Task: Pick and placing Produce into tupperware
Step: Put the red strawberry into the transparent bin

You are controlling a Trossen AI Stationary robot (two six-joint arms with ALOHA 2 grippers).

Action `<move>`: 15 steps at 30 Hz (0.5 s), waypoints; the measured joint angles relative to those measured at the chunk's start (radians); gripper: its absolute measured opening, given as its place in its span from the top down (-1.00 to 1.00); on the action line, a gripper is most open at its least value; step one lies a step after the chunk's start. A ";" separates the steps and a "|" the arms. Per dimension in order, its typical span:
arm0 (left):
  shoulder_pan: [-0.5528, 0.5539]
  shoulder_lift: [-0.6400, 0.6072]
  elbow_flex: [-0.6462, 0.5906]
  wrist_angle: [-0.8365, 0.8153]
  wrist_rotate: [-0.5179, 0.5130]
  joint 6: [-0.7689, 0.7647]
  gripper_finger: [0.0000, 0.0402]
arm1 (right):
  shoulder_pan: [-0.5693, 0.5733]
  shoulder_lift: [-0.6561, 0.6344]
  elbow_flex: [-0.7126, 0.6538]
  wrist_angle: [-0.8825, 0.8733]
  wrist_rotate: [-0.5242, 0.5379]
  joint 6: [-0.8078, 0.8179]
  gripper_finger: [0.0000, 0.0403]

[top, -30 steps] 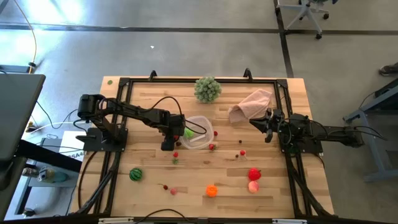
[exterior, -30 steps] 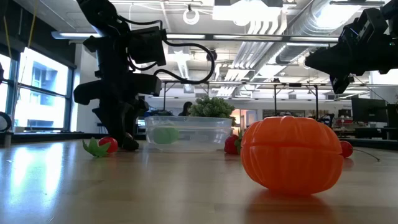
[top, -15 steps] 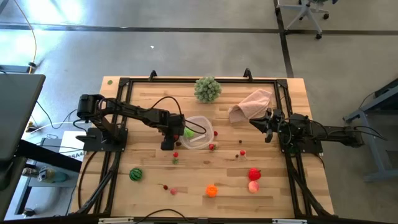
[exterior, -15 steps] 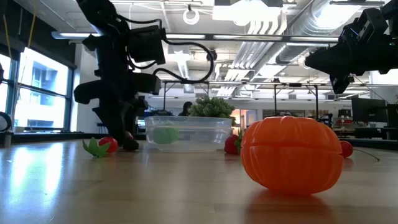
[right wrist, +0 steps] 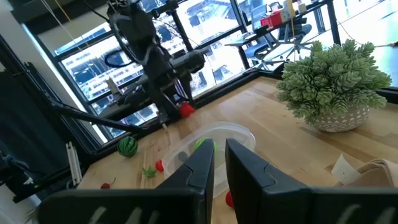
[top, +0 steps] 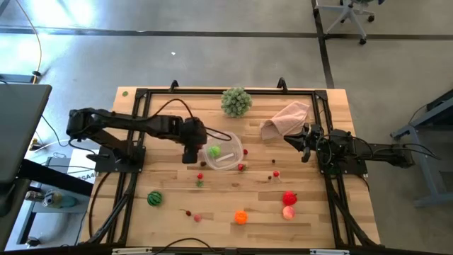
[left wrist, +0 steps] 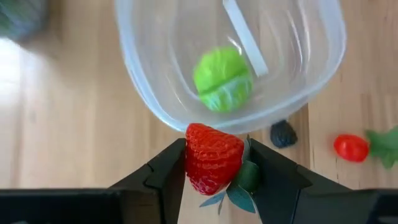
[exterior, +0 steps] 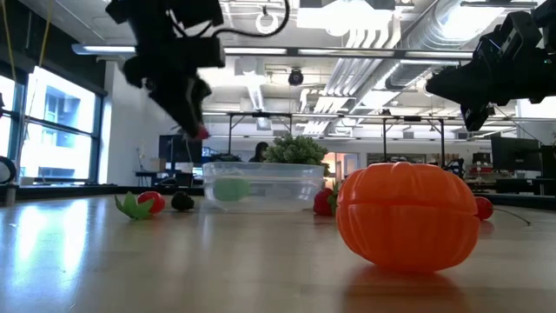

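— What is your left gripper (left wrist: pixel 214 163) doing?

— My left gripper is clamped on a red strawberry (left wrist: pixel 213 157), holding it in the air just left of the tupperware (top: pixel 225 150), up off the table (top: pixel 311 202).

— What is in the tupperware?

— One light green piece (left wrist: pixel 224 79). The tupperware stands near the middle of the table, toward the far side.

— And the rest of the produce?

— A small red tomato (left wrist: pixel 351 147) and a dark berry (left wrist: pixel 283 134) lie on the table just beside the tupperware. The striped dark green piece (top: pixel 154 199) sits near the left. The orange piece (top: pixel 241 217), red piece (top: pixel 289 198) and pink piece (top: pixel 289 212) are toward the near edge.

— Your right gripper?

— My right gripper (right wrist: pixel 219 163) waits at the right side by the beige cloth (top: pixel 287 118), its fingers nearly closed on nothing.
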 joint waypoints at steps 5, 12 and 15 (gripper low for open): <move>0.000 0.040 0.089 0.017 -0.008 0.040 0.26 | 0.000 0.000 0.000 0.000 0.000 0.000 0.85; 0.003 0.198 0.186 0.005 -0.011 0.094 0.26 | 0.000 0.000 0.000 0.000 0.000 0.000 0.85; 0.003 0.269 0.225 0.004 -0.009 0.116 0.26 | 0.000 -0.001 0.000 0.000 0.000 0.000 0.85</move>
